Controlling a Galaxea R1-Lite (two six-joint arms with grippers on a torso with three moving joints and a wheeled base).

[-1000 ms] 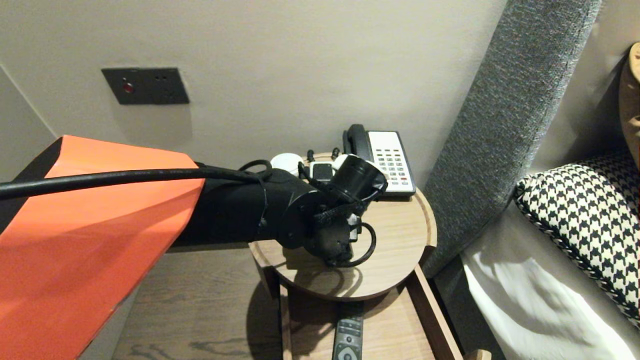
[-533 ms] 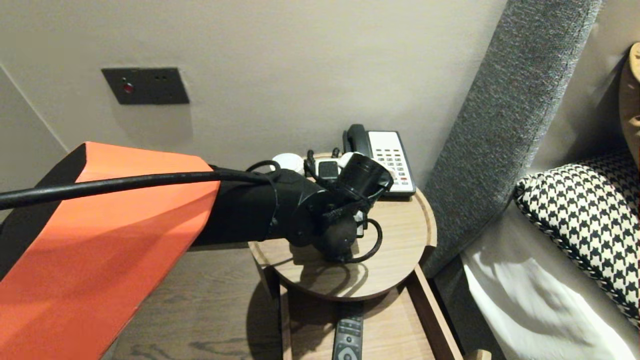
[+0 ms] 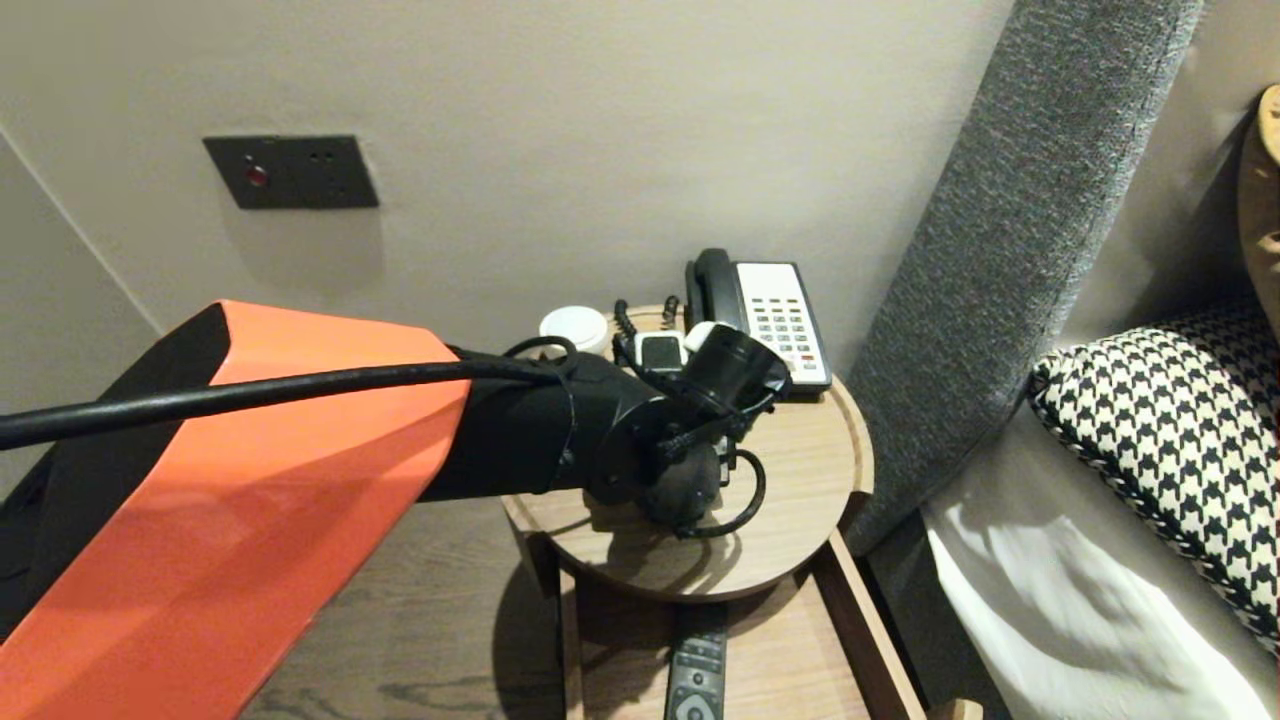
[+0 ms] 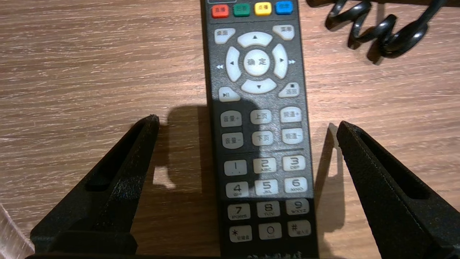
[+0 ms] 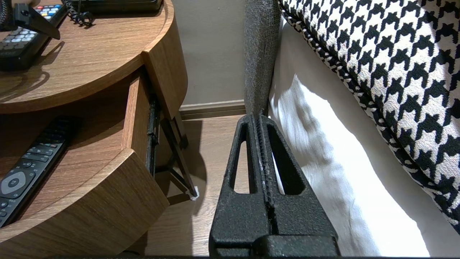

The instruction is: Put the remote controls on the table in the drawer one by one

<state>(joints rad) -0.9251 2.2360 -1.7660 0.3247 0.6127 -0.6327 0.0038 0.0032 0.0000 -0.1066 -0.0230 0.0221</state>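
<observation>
Left fingers [image 4: 118,172] shifted nearer telephone [image 3: 775,320], astride remote [image 4: 260,126], coiled cord [image 4: 381,32] beside

High head, low wrists, shared nightstand [image 3: 800,480]

**A:** What colours do you get on the left wrist view?

**B:** I see a black remote [image 4: 258,144] with pale grey keys and a row of red, green, yellow and blue ones. The table [image 4: 90,72] is brown wood grain.

**A:** And the head view?

**B:** My arm cover [image 3: 250,480] is orange. The pillow [image 3: 1180,440] is black-and-white houndstooth, and the headboard [image 3: 1010,230] is flecked grey.
</observation>
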